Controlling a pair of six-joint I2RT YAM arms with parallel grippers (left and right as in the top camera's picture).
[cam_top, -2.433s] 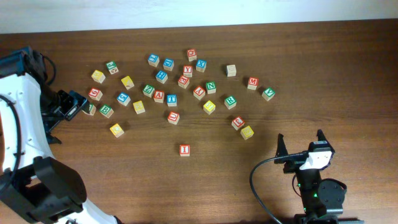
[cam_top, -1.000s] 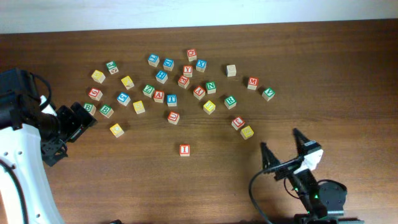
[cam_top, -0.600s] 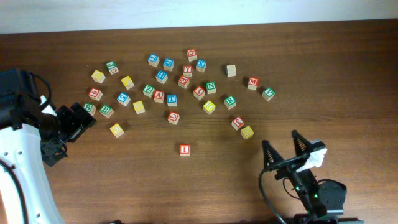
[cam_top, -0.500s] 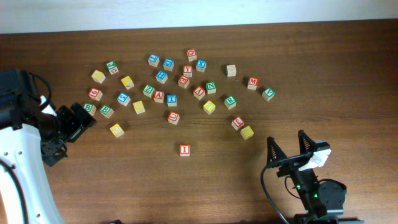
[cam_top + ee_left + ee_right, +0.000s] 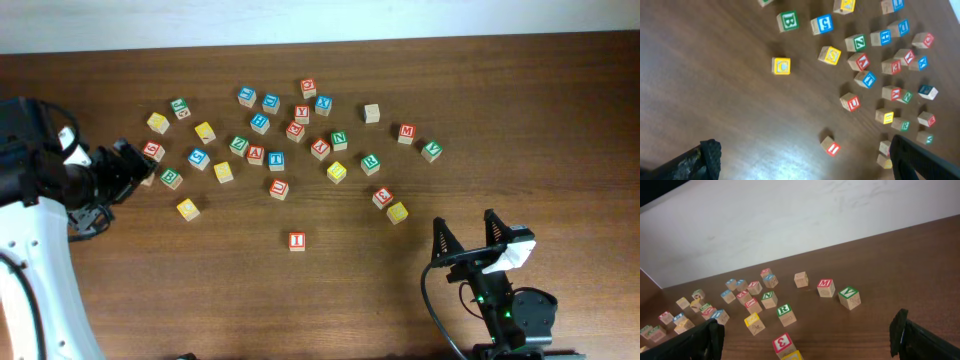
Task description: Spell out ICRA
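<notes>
The red I cube [image 5: 296, 240] stands alone toward the front middle of the table; it also shows in the left wrist view [image 5: 831, 147]. The green R cube [image 5: 370, 162] sits at the right of the cluster and shows in the right wrist view [image 5: 784, 311]. The red A cube [image 5: 256, 155] lies mid-cluster. A yellow cube [image 5: 187, 208] that seems to bear the C sits apart at the front left, also in the left wrist view [image 5: 781, 65]. My left gripper [image 5: 136, 165] is open and empty at the cluster's left edge. My right gripper [image 5: 466, 232] is open and empty at the front right.
Many other lettered cubes spread across the back middle of the wooden table [image 5: 520, 120]. A red 3 cube [image 5: 383, 197] and a yellow cube [image 5: 397, 212] lie between the cluster and my right gripper. A white wall [image 5: 790, 220] runs behind the table.
My left gripper has moved toward the back, up against the left edge of the cluster. My right gripper has shifted slightly left. No cube has moved.
</notes>
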